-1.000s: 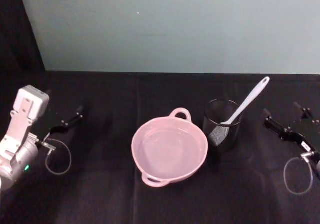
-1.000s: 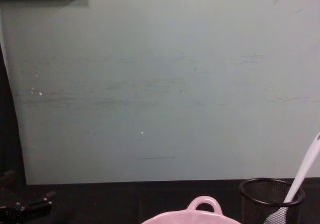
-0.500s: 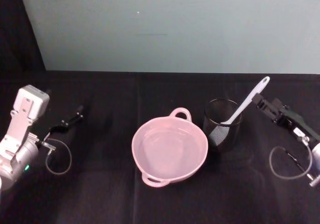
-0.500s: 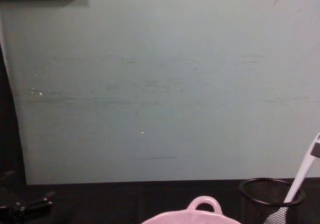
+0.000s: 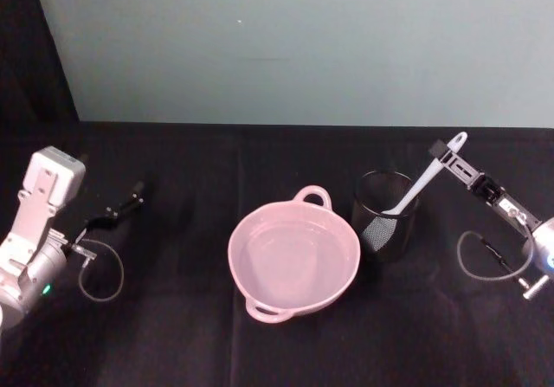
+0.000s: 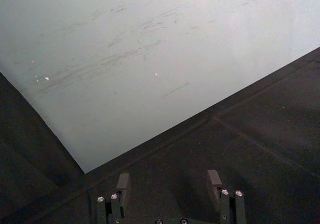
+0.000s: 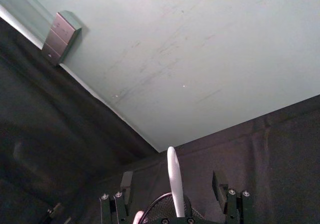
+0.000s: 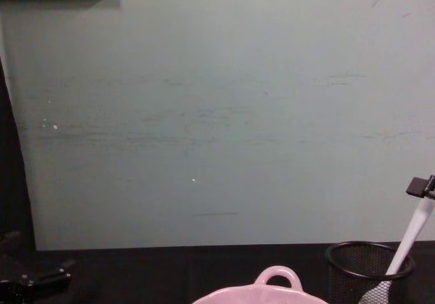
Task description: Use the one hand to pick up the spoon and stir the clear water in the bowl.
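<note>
Head view: the black flat right gripper (image 5: 445,152) has advanced from the right edge to the slim white plastic spoon (image 5: 421,182), which stands in the black wire-mesh cup (image 5: 384,224) at centre right. Its jaws are spread either side of the handle and grip nothing, so closing should follow. The left gripper (image 5: 121,207) sits parked at middle left, fingers apart.

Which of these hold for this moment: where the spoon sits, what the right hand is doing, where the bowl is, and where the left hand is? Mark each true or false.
1. The spoon stands in the black mesh cup. True.
2. The right hand is shut on the spoon's handle. False: its fingers are open on either side of the handle, near the tip.
3. The bowl sits to the right of the mesh cup. False: it sits to the cup's left.
4. The left hand is low at the far left, apart from the bowl, with its fingers open. True.
</note>
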